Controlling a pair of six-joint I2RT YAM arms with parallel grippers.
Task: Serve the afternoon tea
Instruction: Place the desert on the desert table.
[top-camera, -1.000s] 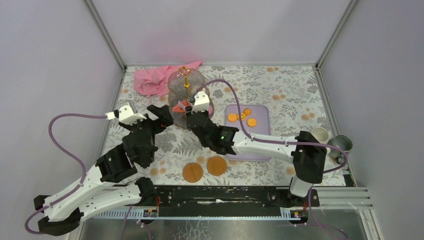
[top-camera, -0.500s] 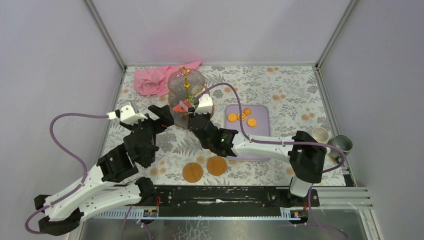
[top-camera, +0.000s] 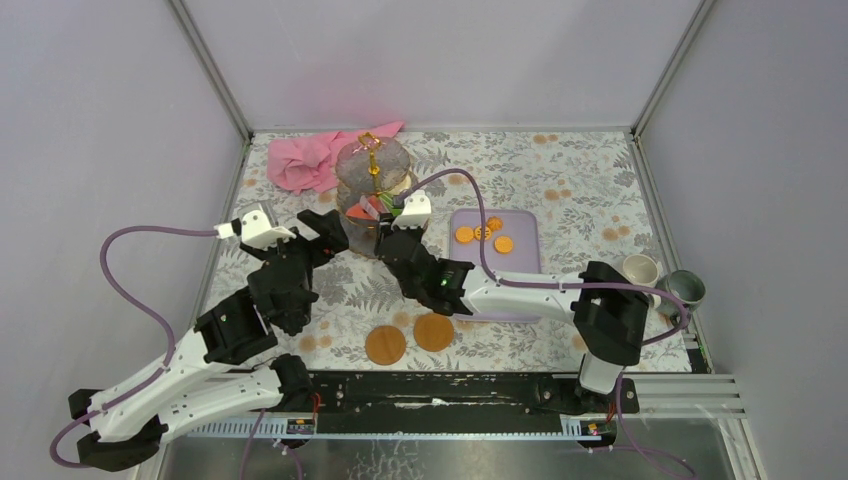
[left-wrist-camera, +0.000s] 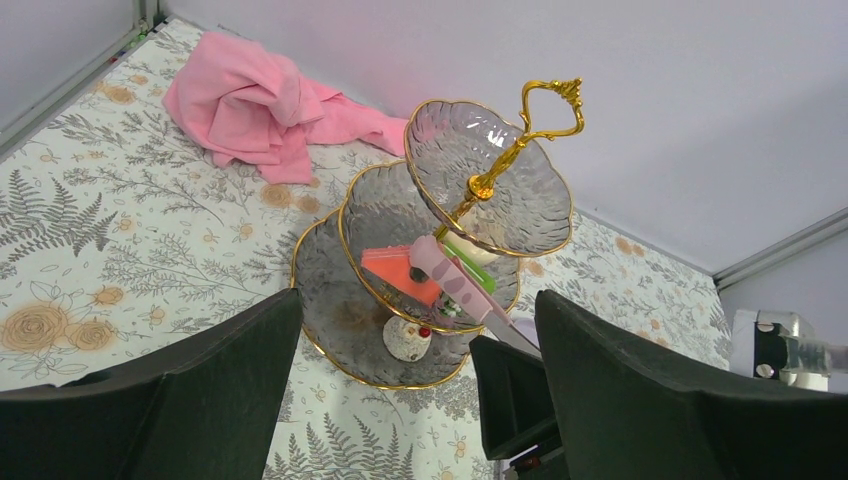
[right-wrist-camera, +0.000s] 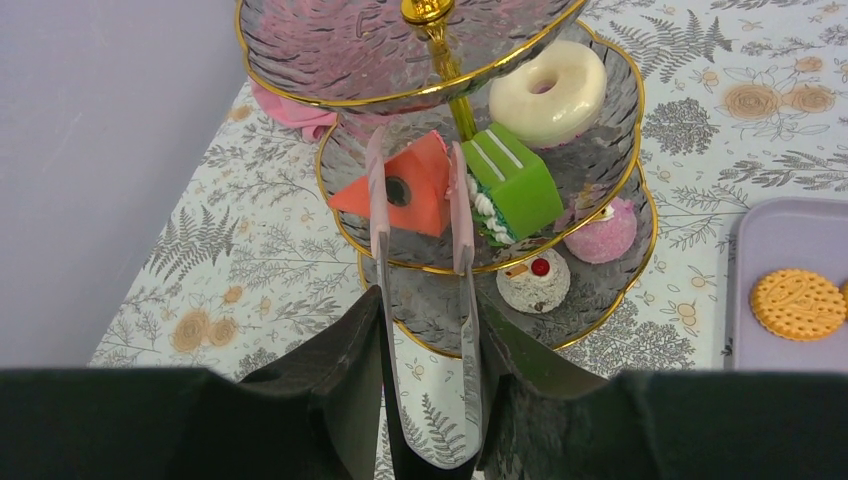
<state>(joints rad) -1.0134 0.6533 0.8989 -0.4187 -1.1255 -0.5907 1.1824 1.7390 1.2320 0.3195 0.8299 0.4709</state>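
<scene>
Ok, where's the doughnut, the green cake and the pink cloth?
doughnut (right-wrist-camera: 580, 72): right wrist view, on its iced ring.
green cake (right-wrist-camera: 518, 185): right wrist view, on its top face.
pink cloth (left-wrist-camera: 250, 105): left wrist view, on the middle folds.

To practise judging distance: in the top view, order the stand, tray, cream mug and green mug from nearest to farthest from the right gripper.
1. Stand, far centre, right at the right gripper's tongs.
2. Tray, just right of the gripper.
3. Cream mug, right edge.
4. Green mug, beyond it, farthest right.
</scene>
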